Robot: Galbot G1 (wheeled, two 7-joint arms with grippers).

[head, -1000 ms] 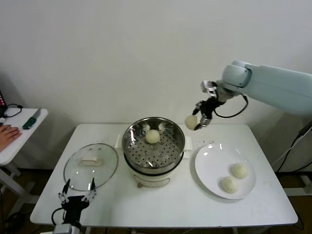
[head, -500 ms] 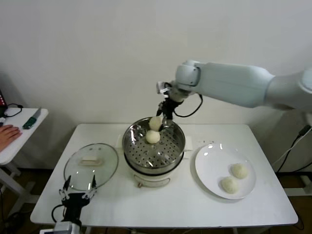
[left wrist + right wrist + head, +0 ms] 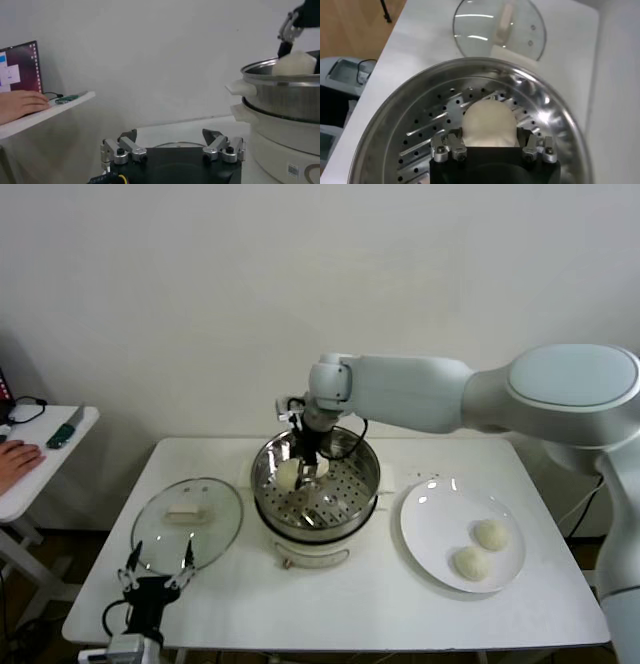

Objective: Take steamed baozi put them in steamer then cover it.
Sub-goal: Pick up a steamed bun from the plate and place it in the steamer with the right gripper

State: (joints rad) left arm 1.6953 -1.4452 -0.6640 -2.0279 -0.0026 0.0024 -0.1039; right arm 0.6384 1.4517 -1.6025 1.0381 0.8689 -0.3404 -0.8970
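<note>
Right gripper [image 3: 304,467] is clamped around a baozi [image 3: 488,123] inside the steamer [image 3: 355,484] — left gripper [image 3: 156,575] idles near the cover [image 3: 187,524], jaws spread wide.

Pale grey rounded arm [image 3: 470,389]; black tool [image 3: 492,150] with silver screwed fingers

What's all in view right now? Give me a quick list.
steamer: one, steel on cream base, table centre
baozi: four seen, cream-white; one gripped and one resting inside the steamer, two on the plate
plate: one, white, right of steamer
lid: one, clear glass, left of steamer
table: one, white
person's hand: one, on side table, far left
right claw: shut on baozi, inside steamer
left claw: open, parked by the lid
</note>
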